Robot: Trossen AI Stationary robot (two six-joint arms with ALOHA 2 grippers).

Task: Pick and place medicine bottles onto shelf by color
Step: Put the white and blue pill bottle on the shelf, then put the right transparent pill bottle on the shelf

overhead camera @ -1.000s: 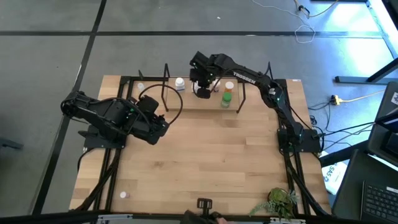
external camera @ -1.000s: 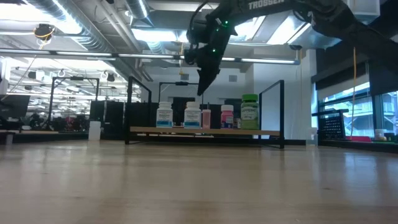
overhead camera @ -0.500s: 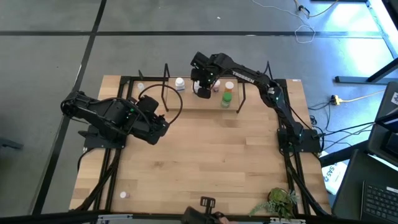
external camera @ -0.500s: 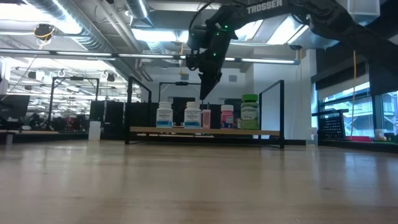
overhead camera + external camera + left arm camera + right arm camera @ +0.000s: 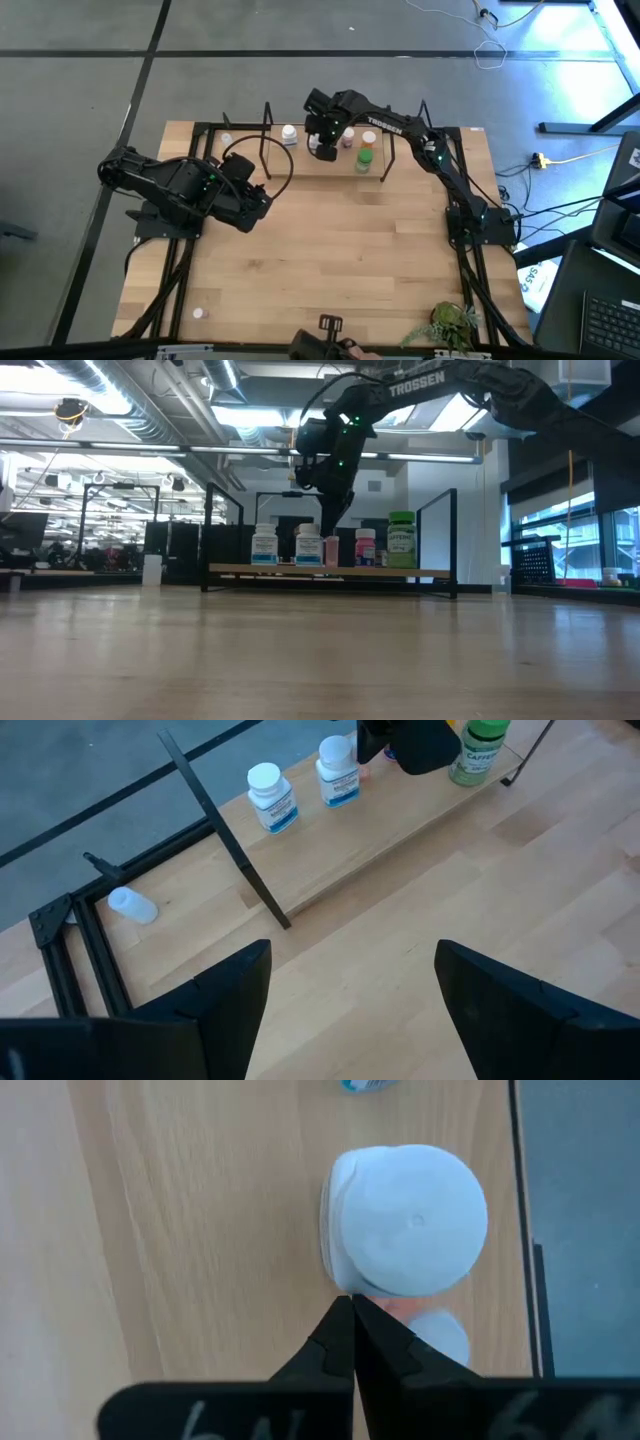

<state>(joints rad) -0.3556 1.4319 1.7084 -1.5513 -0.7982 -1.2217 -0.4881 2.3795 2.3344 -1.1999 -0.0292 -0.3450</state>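
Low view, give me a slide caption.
Right hand, shut, hangs over bottles lined on the shelf.

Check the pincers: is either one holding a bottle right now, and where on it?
Nothing is held. Right pincer is shut empty, tips together above a white-capped bottle on the shelf. Left pincer is open and empty, back from the shelf.

Grey floor (image 5: 80,60) (dark seams), ceiling lights (image 5: 250,415) overhead.
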